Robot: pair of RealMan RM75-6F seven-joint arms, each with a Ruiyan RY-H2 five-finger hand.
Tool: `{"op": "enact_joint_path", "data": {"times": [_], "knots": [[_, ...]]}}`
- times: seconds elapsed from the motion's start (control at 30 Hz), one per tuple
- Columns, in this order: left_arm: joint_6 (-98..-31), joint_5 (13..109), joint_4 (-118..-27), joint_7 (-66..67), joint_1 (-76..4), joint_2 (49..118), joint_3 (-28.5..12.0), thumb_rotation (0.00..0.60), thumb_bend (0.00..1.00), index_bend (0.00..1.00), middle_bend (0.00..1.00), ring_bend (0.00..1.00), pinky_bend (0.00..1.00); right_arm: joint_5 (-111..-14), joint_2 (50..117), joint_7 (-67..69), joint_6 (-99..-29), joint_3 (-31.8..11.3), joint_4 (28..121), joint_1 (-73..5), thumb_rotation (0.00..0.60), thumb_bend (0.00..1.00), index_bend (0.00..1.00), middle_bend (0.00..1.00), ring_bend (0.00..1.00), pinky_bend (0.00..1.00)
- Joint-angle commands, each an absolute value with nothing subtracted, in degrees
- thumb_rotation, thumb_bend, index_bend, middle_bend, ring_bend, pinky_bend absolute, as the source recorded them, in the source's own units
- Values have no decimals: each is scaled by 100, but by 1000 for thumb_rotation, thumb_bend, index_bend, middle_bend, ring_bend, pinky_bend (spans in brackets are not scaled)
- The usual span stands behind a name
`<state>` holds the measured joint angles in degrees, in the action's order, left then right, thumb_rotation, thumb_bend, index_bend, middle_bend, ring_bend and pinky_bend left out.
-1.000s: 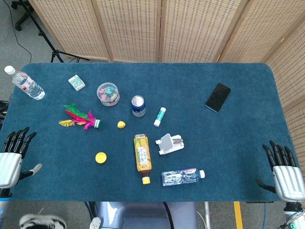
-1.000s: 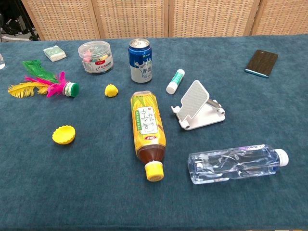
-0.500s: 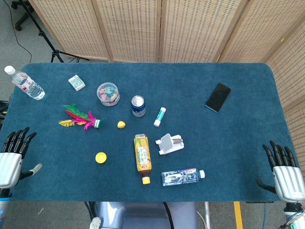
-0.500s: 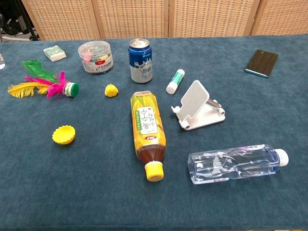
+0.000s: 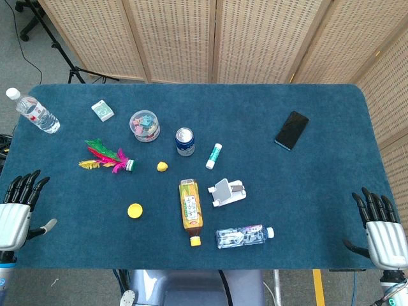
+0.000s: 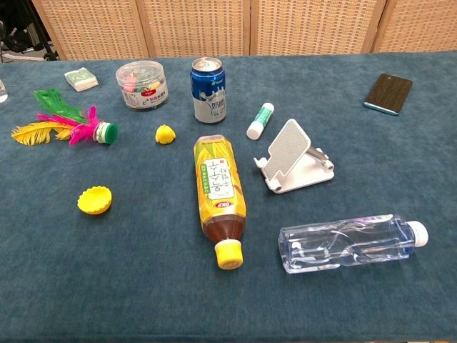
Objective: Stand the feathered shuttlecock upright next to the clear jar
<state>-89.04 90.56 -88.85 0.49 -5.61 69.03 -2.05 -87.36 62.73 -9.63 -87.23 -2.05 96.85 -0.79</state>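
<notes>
Nothing on the table has shifted since a second ago that I can make out; my left hand [image 5: 14,213] still sits at the table's near left edge, fingers spread and holding nothing. My right hand [image 5: 382,231] waits at the near right corner, fingers likewise apart and empty (neither hand shows in the chest view).

Ahead of my left fingertips and off to their right, well apart from them, the shuttlecock [image 5: 107,157] lies on its side, green base pointing right, feathers fanned to the left. Beyond it and a little further right stands the clear jar [image 5: 145,125], near but not touching. Just right of the jar is a blue can [image 5: 185,141]. A small yellow cap [image 5: 134,211] lies nearer to me than the shuttlecock.
</notes>
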Motion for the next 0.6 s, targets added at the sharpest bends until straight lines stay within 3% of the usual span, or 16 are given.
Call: {"op": "enact_joint_path", "data": {"times": [0.03, 0.33, 0.43, 0.6], "knots": [[-8831, 8921, -8868, 54, -610, 6910, -300, 600, 109, 136, 0, 0, 0, -8723, 6271, -963, -8724, -210, 9684, -77, 600, 0, 0, 0, 0, 0], [-7466, 7725, -9007, 155, -1354, 6607, -975, 600, 144, 319, 0, 0, 0, -8735, 6279, -974, -8713, -208, 9680, -86, 600, 0, 0, 0, 0, 0], [-6689, 7094, -9072, 185, -1745, 6437, -1232, 600, 154, 337, 0, 0, 0, -8744, 6277, -974, -8729, -204, 9685, -77, 600, 0, 0, 0, 0, 0], [-6059, 6206, -8768, 775, -2288, 6538, -1550, 600, 161, 372, 0, 0, 0, -8755, 6280, -970, -8729, -201, 9680, -79, 600, 0, 0, 0, 0, 0]]}}
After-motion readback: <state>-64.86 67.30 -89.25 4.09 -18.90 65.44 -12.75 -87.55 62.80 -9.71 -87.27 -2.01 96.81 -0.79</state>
